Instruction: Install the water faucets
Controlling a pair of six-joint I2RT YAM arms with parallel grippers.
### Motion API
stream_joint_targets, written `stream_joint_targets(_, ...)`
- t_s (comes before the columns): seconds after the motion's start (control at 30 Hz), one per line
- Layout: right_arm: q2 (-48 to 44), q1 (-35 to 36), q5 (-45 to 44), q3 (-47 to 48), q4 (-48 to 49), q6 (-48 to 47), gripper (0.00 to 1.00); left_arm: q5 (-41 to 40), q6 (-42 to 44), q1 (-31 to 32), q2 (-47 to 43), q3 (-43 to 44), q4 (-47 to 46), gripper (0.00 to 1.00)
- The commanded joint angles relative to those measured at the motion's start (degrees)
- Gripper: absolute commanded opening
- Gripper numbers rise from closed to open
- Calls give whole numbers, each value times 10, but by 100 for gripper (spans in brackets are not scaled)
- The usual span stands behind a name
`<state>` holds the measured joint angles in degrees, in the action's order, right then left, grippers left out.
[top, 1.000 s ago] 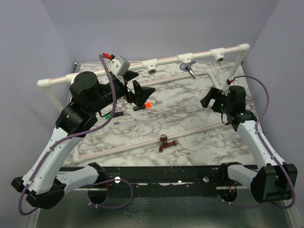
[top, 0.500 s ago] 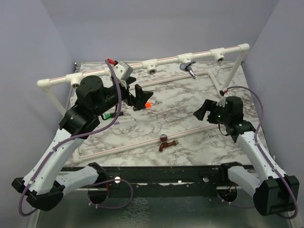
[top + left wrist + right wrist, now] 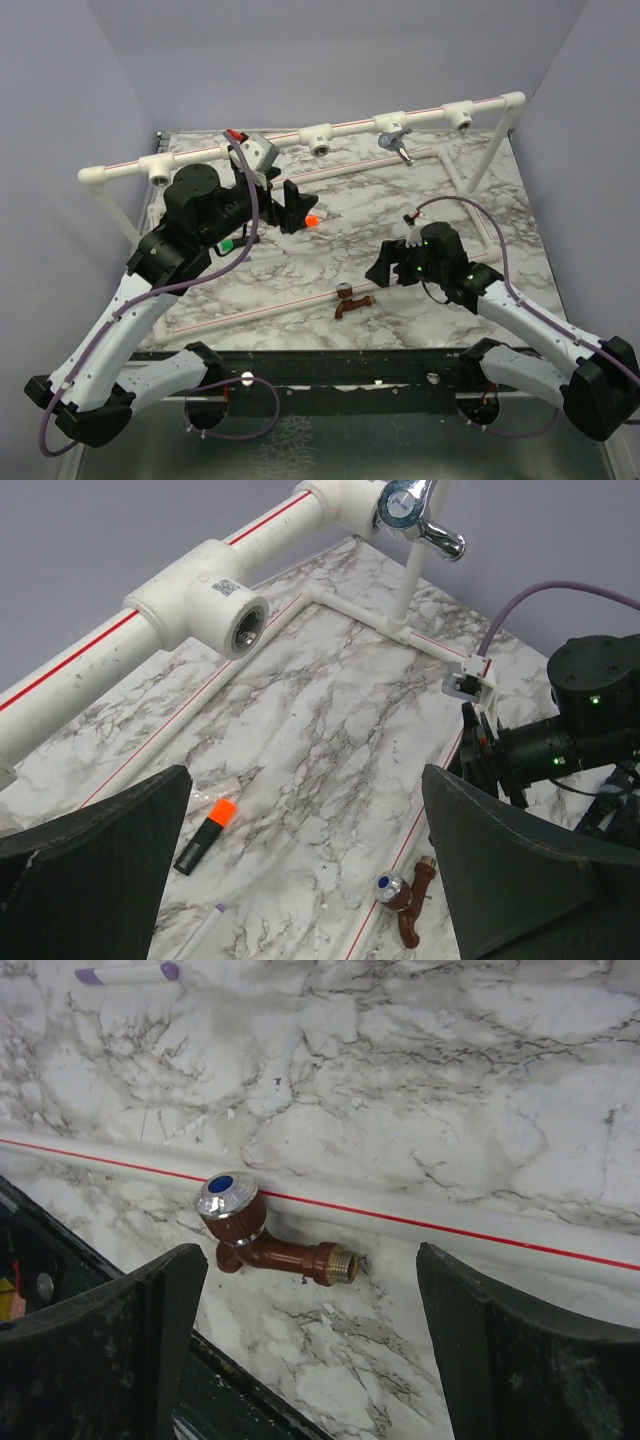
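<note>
Marbled tabletop [image 3: 385, 215], copper faucet [image 3: 350, 301] lying on it, lavender walls [image 3: 300, 60]

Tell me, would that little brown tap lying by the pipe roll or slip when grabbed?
The brown tap looks like rigid metal, so it is probably stiff and heavy for its size. Its bent shape likely stops it rolling, though a push might spin it. The glossy finish could slip.

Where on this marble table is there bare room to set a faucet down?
The marble tabletop is bare mid-table, from the orange-capped black marker across to the white pipe frame's right leg. Crowded: around the reddish-brown copper faucet, close to the open right gripper.
</note>
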<state>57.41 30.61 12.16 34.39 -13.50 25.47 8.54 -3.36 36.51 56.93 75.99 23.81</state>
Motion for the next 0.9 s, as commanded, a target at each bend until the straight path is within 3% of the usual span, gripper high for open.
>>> stream_joint_targets(0.0,17,43,-39,-4,41,3,91,-21,3,1,-13,-10,16,99)
stream_joint_targets(0.2,61,100,-61,14,55,0,88,-33,-6,1,-22,-24,25,99)
stream_joint_targets(0.4,101,174,-146,38,52,2,87,-43,-14,1,-37,-33,35,99)
stream_joint_targets(0.87,205,242,-213,94,59,21,80,-51,-15,2,-57,-36,51,99)
